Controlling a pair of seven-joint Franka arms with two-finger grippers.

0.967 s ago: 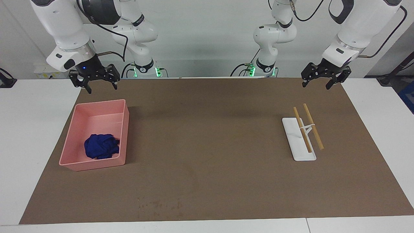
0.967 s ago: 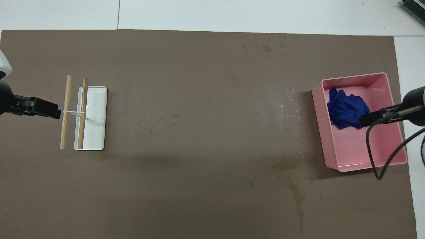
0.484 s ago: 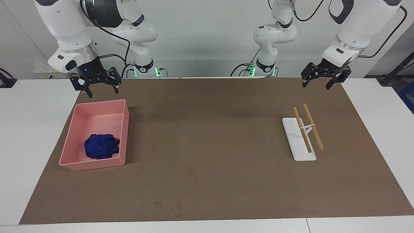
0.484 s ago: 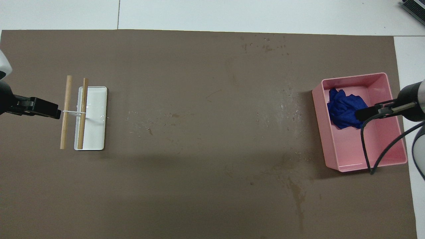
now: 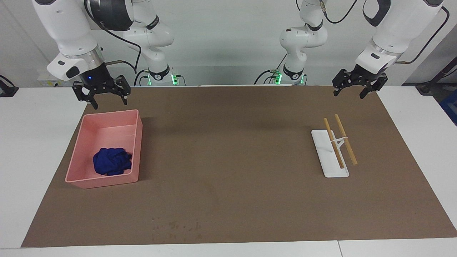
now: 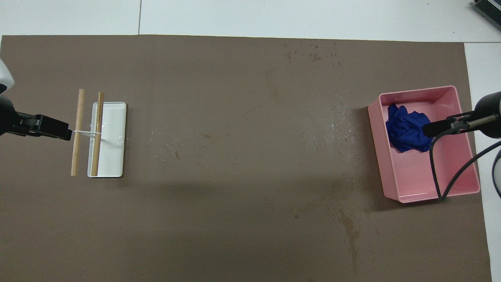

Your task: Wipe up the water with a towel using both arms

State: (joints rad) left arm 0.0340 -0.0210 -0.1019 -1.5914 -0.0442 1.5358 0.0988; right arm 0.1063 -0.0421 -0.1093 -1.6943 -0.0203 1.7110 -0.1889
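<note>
1. Facing view: I count two arms, two grippers, one tray, one towel, one white stand and two wooden sticks, all on one brown mat.
2. My right gripper hangs in the air at about 10 o'clock in this view, over the mat's edge just at the robots' side of the tray. Its fingers are spread wide and hold nothing.
3. My left gripper hangs at about 2 o'clock, over the mat's edge toward the left arm's end of the table. It is also wide open and empty, well apart from the sticks.
4. The towel lies in the pink tray, in the end farther from the robots. It is one deep-blue cloth, bunched into a wrinkled lump, with folds and dark creases across it. It covers only part of the tray floor.
5. In the overhead view the water shows as a scatter of tiny pale glistening droplets on the mat, at about 3 o'clock, just beside the tray toward the table's middle. I cannot count them exactly.
6. The two sticks lie side by side, joined by a thin white cross-piece. One rests over the white stand; the other lies along its edge.
</note>
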